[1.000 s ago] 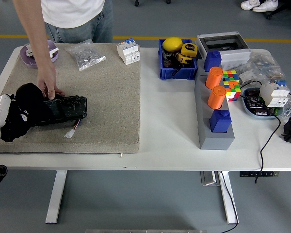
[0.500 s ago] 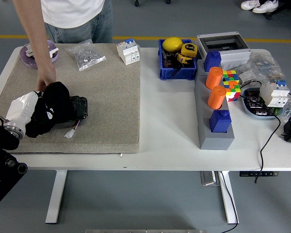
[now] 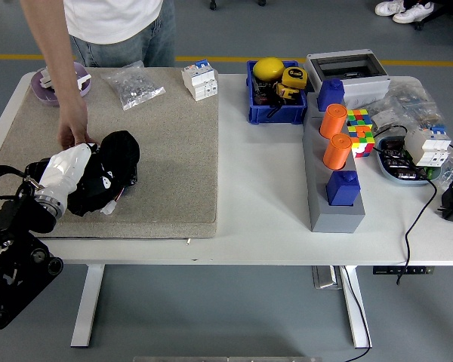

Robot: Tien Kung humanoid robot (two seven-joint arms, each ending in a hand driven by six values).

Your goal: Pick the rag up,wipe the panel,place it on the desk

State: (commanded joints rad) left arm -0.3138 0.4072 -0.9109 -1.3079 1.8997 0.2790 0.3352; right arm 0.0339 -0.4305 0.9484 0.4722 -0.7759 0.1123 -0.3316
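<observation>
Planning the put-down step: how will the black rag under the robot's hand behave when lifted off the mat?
The rag looks bunched and rumpled under the left hand, so it is probably floppy and will sag. It seems light for its size. On the rough mat it may drag rather than slide. It should neither roll nor break.

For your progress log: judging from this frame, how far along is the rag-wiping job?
Done: the black cloth rag is already picked up. In hand: the robot's left hand presses it onto the black rectangular panel, which a person's hand steadies on the beige mat. Left: finishing the wipe and placing the rag on the desk.
</observation>
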